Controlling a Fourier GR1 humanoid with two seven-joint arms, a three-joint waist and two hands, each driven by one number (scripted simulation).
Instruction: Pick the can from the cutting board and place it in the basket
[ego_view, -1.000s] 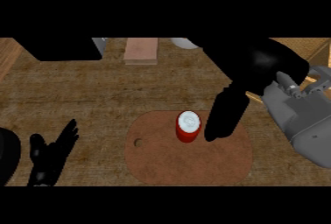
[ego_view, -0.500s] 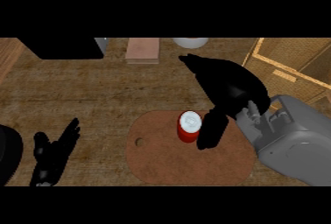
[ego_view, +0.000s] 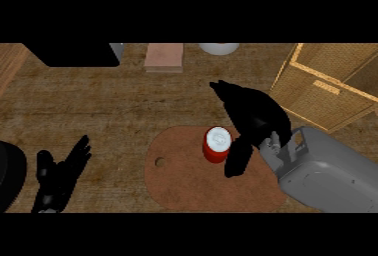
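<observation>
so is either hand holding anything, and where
Nothing yet: the right hand is at the can's right side, not round it; the left hand is open.

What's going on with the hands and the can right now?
Right hand open, just right of the can, not curled round it. Left hand open, resting lower left. Can upright on cutting board. No object between board and basket.

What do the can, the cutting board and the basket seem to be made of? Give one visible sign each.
Can: probably metal; red side, pale flat lid.
Cutting board: likely wood; even matte reddish-brown, rounded, with a hole near one edge.
Basket: looks like wicker; tan crosshatched walls in a lighter frame.
</observation>
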